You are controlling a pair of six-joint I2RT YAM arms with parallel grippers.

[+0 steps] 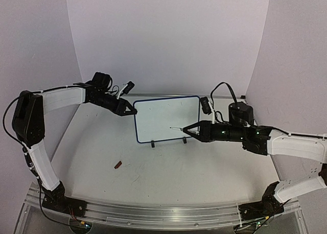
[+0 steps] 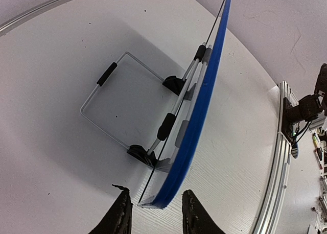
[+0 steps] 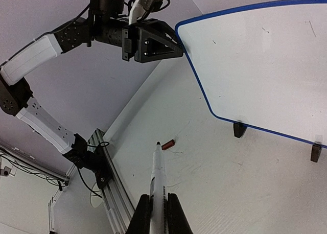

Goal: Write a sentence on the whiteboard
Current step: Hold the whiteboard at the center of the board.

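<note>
A: The right gripper (image 3: 158, 195)?
B: Jaws clamped on a marker (image 3: 157, 167), its tip toward the whiteboard's (image 1: 167, 119) 5 o'clock.
A: The left gripper (image 2: 155, 191)?
B: Jaws slightly apart, straddling its 10 o'clock corner; the board stands upright mid-table (image 1: 153, 167).

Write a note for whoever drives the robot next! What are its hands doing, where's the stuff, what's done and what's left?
Left gripper: open, fingers on either side of the whiteboard at its upper left corner, not pinching it.
Right gripper: shut on a marker, tip by the board's lower part.
The whiteboard stands upright on its feet. A small reddish piece lies on the table in front of it.
Done: the marker is in hand. No sentence shows on the board.
Left: probably steady the board, then write the sentence.
</note>
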